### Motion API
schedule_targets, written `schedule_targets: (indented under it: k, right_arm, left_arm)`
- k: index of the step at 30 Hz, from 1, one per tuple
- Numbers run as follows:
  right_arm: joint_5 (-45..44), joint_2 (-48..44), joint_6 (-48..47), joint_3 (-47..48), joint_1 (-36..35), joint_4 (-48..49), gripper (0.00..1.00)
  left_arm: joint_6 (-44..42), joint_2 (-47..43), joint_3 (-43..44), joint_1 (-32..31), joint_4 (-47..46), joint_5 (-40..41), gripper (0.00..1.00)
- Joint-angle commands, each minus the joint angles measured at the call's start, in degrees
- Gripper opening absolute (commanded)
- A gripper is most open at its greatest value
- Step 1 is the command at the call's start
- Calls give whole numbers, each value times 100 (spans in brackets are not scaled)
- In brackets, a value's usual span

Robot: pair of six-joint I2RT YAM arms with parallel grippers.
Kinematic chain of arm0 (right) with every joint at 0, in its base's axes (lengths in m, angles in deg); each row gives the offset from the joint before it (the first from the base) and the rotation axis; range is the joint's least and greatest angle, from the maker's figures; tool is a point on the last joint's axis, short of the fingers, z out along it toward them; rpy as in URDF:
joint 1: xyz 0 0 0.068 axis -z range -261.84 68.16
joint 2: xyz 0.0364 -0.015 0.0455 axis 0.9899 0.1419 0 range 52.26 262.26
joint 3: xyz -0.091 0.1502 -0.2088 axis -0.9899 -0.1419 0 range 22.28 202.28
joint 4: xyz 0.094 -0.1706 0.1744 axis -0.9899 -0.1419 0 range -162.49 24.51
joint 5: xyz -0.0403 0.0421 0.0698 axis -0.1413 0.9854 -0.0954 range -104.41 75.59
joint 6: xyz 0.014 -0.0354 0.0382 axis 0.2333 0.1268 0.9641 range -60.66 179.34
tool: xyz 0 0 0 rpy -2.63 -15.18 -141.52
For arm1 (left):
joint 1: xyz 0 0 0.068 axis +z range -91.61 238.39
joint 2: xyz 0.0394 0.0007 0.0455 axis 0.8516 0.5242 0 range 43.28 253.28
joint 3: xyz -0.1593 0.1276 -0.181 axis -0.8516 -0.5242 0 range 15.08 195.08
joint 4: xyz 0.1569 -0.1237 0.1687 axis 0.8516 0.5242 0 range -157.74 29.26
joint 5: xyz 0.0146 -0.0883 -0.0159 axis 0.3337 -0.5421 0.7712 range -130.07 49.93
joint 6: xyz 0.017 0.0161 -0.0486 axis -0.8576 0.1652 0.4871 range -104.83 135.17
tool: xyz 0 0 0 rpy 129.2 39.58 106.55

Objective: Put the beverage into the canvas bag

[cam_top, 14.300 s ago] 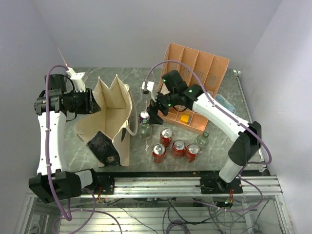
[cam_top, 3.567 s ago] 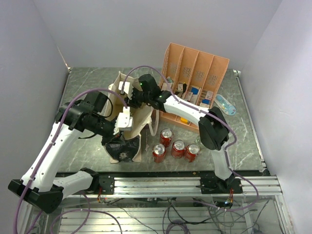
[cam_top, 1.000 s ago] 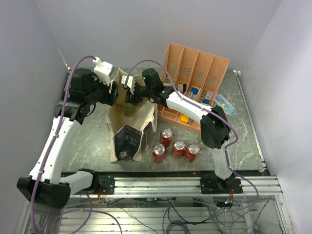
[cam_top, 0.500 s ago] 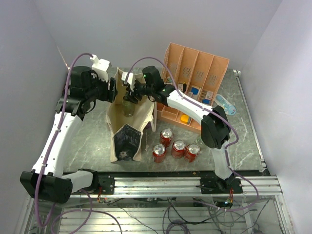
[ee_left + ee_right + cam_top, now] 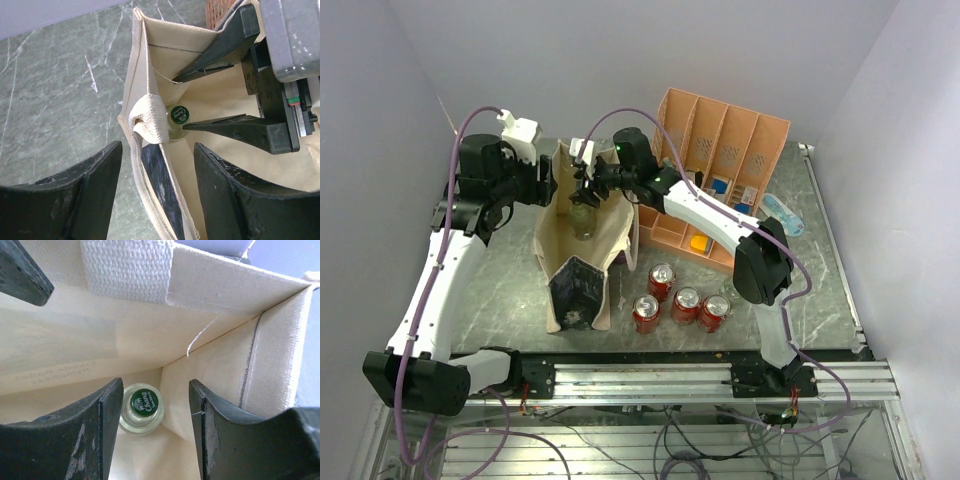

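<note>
The beverage, a clear glass bottle with a green cap (image 5: 142, 407), stands upright inside the canvas bag (image 5: 612, 238), near its far end (image 5: 582, 215). My right gripper (image 5: 154, 390) hangs open over the bag's mouth (image 5: 586, 188), with the bottle free below its fingers. My left gripper (image 5: 157, 150) is open at the bag's left rim (image 5: 544, 185). The rim and a looped handle (image 5: 147, 117) pass between its fingers without being pinched. The bag's dark mottled panel (image 5: 575, 290) faces the near edge. In the left wrist view the bottle cap (image 5: 178, 114) shows by a right fingertip (image 5: 235, 131).
An orange-pink divided organizer (image 5: 720, 140) stands right of the bag, close to my right arm. Several red cans (image 5: 685, 303) sit in front of it. A clear plastic bottle (image 5: 782, 215) lies at the far right. Walls close in the back and both sides.
My right gripper has let go of the bottle, its jaws spreading. The bottle stays in the bag. My left gripper has shifted a little at the rim and its jaws have widened somewhat.
</note>
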Motion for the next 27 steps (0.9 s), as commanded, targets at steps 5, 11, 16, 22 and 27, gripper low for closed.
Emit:
schedule_targets:
  k: [5, 11, 16, 22, 27]
  right_arm:
    - [39, -18, 62, 221, 22, -85, 55]
    - [-61, -188, 14, 340, -27, -186, 56]
    - [-135, -338, 160, 766, -91, -459, 56]
    - [-312, -943, 269, 709, -190, -643, 57]
    - [-850, -1693, 379, 263, -202, -977, 59]
  left_arm:
    - [67, -202, -254, 91, -122, -88, 58]
    - [31, -313, -328, 108, -31, 365, 41]
    - [20, -456, -407, 122, 78, 793, 26]
    - [-47, -706, -502, 122, 277, 979, 20]
    - [-84, -431, -161, 122, 874, 925, 20]
